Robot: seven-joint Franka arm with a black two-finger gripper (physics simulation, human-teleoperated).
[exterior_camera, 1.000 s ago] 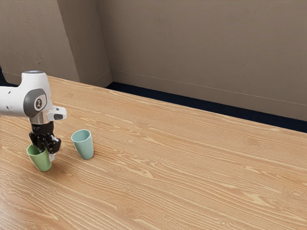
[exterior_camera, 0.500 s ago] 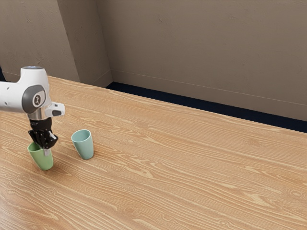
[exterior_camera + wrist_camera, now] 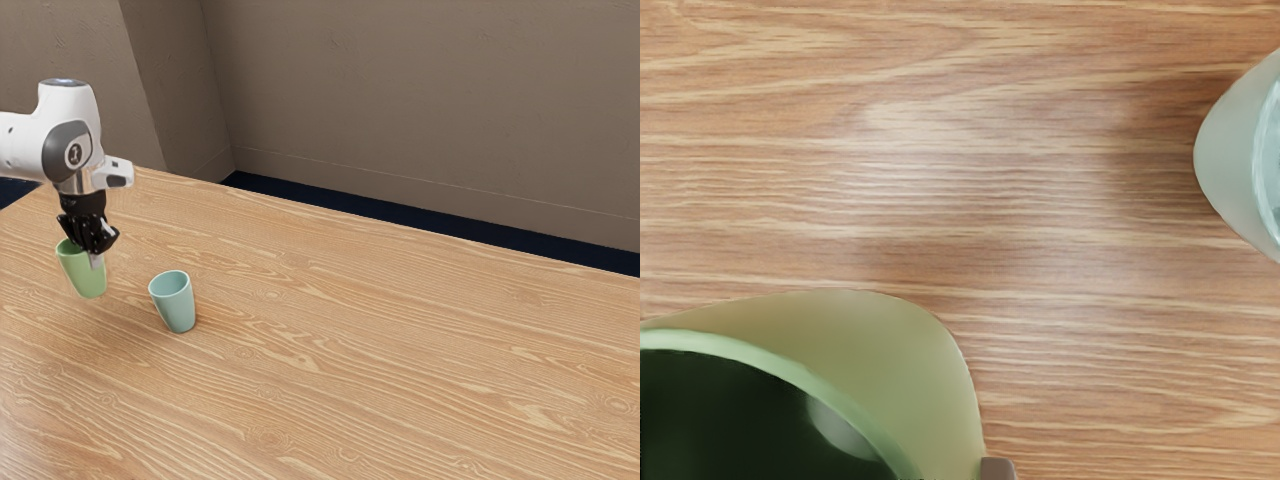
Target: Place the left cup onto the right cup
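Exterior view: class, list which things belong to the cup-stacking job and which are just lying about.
Belongs to the job:
green cup, held above the table in the claw
teal cup, standing upright on the table

Just there, nothing loose:
table
wall
dark floor strip

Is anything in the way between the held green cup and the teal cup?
Nothing visible. The gripper holds the green cup above the table, and only bare wood separates it from the teal cup.
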